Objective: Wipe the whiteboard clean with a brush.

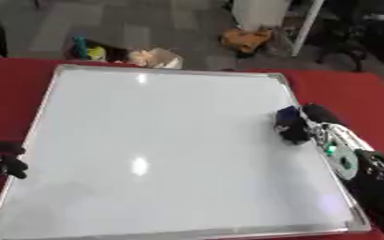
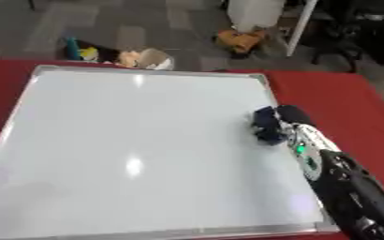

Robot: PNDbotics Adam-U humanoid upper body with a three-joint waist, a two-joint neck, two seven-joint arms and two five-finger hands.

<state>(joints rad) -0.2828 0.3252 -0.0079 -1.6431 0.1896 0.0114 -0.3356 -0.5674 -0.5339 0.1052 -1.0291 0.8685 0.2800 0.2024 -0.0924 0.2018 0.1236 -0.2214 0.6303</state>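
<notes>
One right hand (image 1: pixel 314 119) holds brush (image 1: pixel 291 125) on whiteboard (image 1: pixel 162 150).

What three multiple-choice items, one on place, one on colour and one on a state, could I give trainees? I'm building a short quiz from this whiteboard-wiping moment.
1. Where on the large white metal-framed whiteboard is the dark blue brush?
A. near its right edge
B. at its centre
C. at its near left corner

2. What colour is the tablecloth under the board?
A. green
B. red
C. grey

3. What is the robot's right hand doing?
A. resting open, away from the board
B. holding the brush against the board
C. lifting the board's frame

Answers:
1 A: the brush sits just inside the right frame, about halfway up.
2 B: red cloth shows on both sides of the board.
3 B: the black fingers are curled round the brush on the white surface, while the left hand rests at the left edge.
</notes>
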